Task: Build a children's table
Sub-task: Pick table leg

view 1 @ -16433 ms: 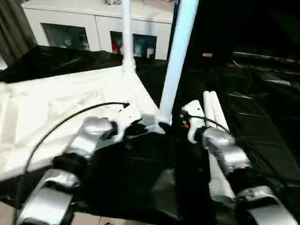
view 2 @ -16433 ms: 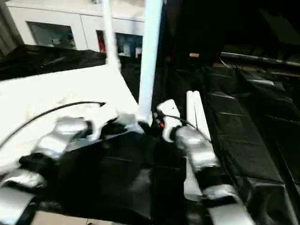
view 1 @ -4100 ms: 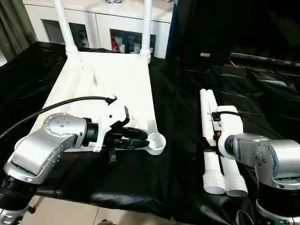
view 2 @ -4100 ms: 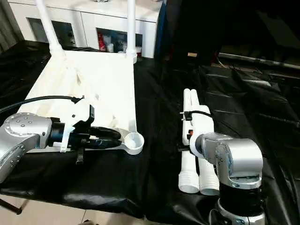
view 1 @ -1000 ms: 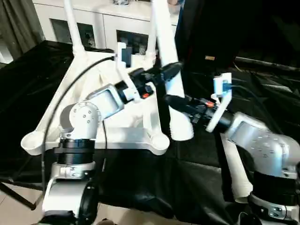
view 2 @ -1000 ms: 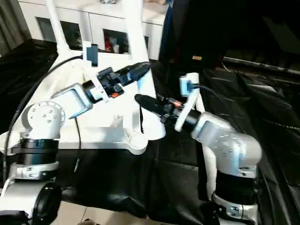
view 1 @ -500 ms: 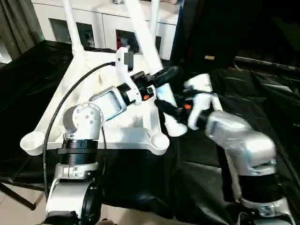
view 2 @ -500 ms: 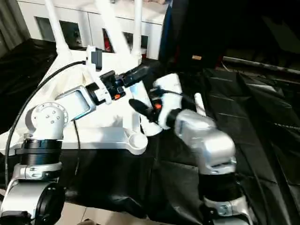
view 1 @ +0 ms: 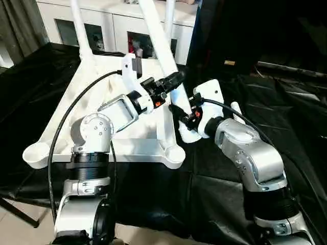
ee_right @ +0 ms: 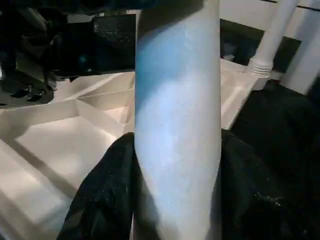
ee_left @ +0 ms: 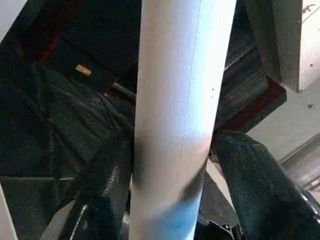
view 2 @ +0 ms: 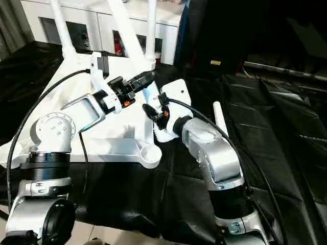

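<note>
The children's table top (view 1: 138, 146) lies upside down on the black cloth, with two white legs (view 1: 79, 25) (view 1: 168, 15) standing in its far corner sockets. A third white leg (view 1: 158, 35) slants over the top, its upper end leaning left and its wide lower end near the near-right corner socket (view 1: 173, 153). My left gripper (view 1: 173, 79) is shut on this leg partway up, its fingers (ee_left: 105, 190) lying against both sides. Lower down, my right gripper (view 1: 180, 113) is shut on the same leg, and its fingers (ee_right: 105, 190) wrap it. The near-left socket (view 1: 36, 155) stands empty.
Another white leg (view 2: 217, 115) lies on the black cloth (view 1: 286, 102) to the right of my right arm. A white glass-door cabinet (view 1: 102, 25) stands behind the table. My left arm's black cable (view 1: 61, 132) loops over the table top.
My right arm swung the leg's lower end left toward the table top, so the leg now leans further left. My left gripper's fingers closed in on the leg.
</note>
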